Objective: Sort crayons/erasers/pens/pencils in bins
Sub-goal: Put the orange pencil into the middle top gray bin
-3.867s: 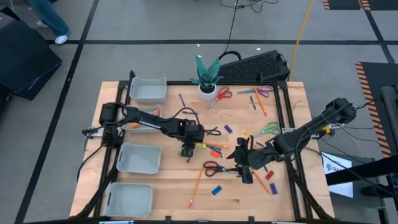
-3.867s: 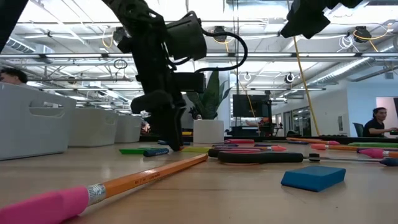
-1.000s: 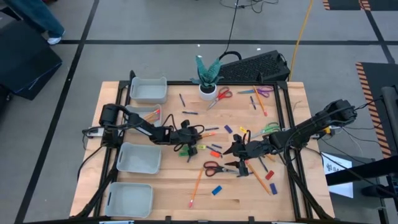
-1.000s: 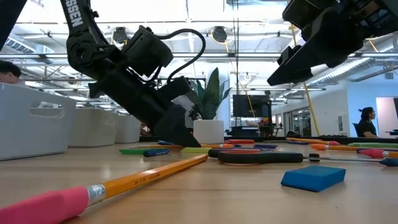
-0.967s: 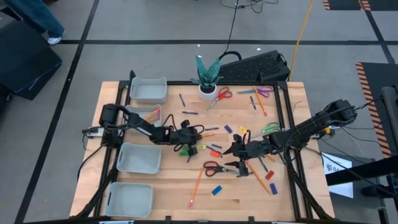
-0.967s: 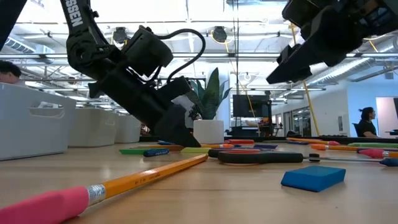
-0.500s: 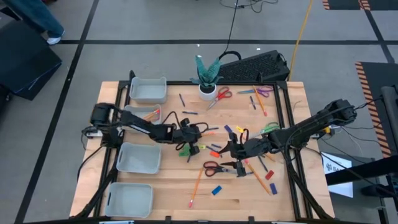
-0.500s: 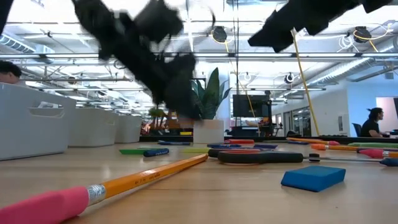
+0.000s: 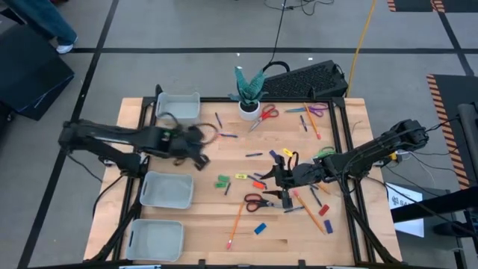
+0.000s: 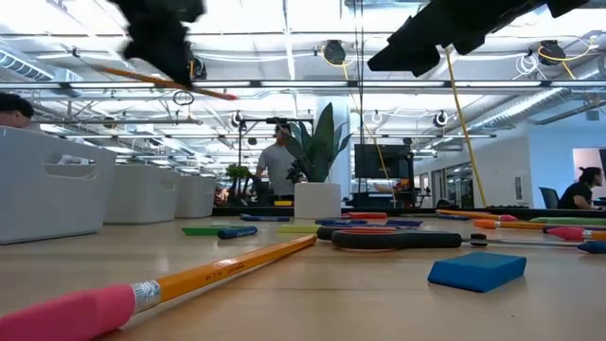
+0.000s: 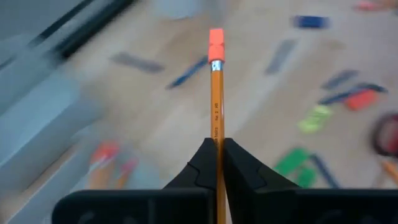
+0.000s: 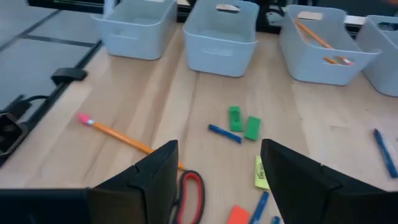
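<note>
My left gripper [image 9: 196,155] hangs over the table's left half, beside the row of pale bins [image 9: 178,107], shut on an orange pencil [image 11: 216,106]. In the low view the pencil [image 10: 166,80] is high above the table. My right gripper [image 9: 275,185] stands open above the clutter right of centre, with nothing between its fingers [image 12: 155,177]. Below it lie two green erasers [image 12: 234,118], a blue pen [image 12: 224,134] and a pencil [image 12: 115,134], flat on the wood. One bin [image 12: 323,43] holds pencils. My left gripper pinches the pencil's shaft [image 11: 216,146] between its two fingers. The fingers lie along the pencil, whose pink eraser end [image 11: 216,43] sticks out ahead of them. The pencil is lifted clear of the table, nearly level in the low view.
Red-handled scissors [image 9: 255,199] lie near my right gripper, with more scissors [image 9: 267,113] and a white plant pot [image 9: 249,109] at the far edge. A blue eraser [image 10: 476,269] and a long pencil [image 10: 189,277] lie near the front. Two more bins [image 9: 166,190] sit at the near left.
My left gripper has risen from the table by the green erasers with the pencil and swung toward the table's left edge, to the bins. The pencil is now lifted clear, high in the low view.
</note>
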Available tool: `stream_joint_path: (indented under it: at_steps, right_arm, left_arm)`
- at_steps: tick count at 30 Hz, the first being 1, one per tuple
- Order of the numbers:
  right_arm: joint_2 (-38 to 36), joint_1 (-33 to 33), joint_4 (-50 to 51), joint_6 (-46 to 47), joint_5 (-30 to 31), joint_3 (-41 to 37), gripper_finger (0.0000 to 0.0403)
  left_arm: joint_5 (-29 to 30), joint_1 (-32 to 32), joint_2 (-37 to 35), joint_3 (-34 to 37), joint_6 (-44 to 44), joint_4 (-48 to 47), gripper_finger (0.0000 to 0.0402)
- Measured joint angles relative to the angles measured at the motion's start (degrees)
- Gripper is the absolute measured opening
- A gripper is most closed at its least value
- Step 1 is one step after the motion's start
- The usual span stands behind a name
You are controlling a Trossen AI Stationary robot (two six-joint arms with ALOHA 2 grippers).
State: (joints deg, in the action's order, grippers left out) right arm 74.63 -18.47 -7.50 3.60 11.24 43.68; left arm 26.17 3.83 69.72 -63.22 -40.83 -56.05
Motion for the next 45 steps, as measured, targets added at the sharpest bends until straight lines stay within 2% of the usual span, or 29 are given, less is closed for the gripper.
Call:
stream_joint_path:
  at_steps: [3,5,8,11,15,17,23,29,32,36,45]
  right_arm:
    - [0.0,0.0,0.0,0.0,0.9,0.0,0.0224]
    - [0.0,0.0,0.2,-0.3,0.9,0.0,0.0224]
    - [0.0,0.0,1.1,-2.7,0.7,0.0,0.0224]
    - [0.0,0.0,1.6,-3.3,0.7,0.0,0.0224]
    - [0.0,-0.4,2.1,-1.5,0.6,0.0,0.0224]
    - [0.0,-0.6,2.2,-0.6,0.5,0.0,0.0224]
    - [0.0,-0.9,2.3,2.5,0.6,0.0,0.0224]
    - [0.0,-0.7,2.2,2.9,0.6,0.0,0.0224]
    - [0.0,-0.7,2.2,2.6,0.6,0.0,0.0224]
    - [0.0,-0.7,2.2,2.8,0.6,0.0,0.0224]
    - [0.0,-0.7,2.2,2.8,0.6,0.0,0.0224]
  left_arm:
    - [4.0,-1.7,-3.5,0.0,-10.1,-12.6,0.0008]
    - [7.9,-3.2,-4.7,0.6,-12.2,-17.3,0.0007]
    - [9.7,-4.4,-5.0,2.7,0.5,-17.5,0.0001]
    - [4.2,-7.2,-4.3,5.4,13.5,-17.2,0.0006]
    - [-3.2,-13.3,-3.9,9.2,20.2,-17.4,0.0003]
    - [-4.7,-15.6,-4.0,10.1,20.8,-16.9,0.0003]
    - [-6.8,-23.0,-4.0,10.3,11.1,-16.2,0.0042]
    - [-18.6,-32.1,-2.7,10.2,-0.3,-16.3,0.0123]
    - [-22.8,-34.2,-0.8,10.2,-4.2,-16.5,0.0153]
    - [-23.4,-34.6,3.0,10.2,-8.3,-16.4,0.0162]
    - [-23.7,-35.5,9.9,10.2,-7.7,-14.9,0.0163]
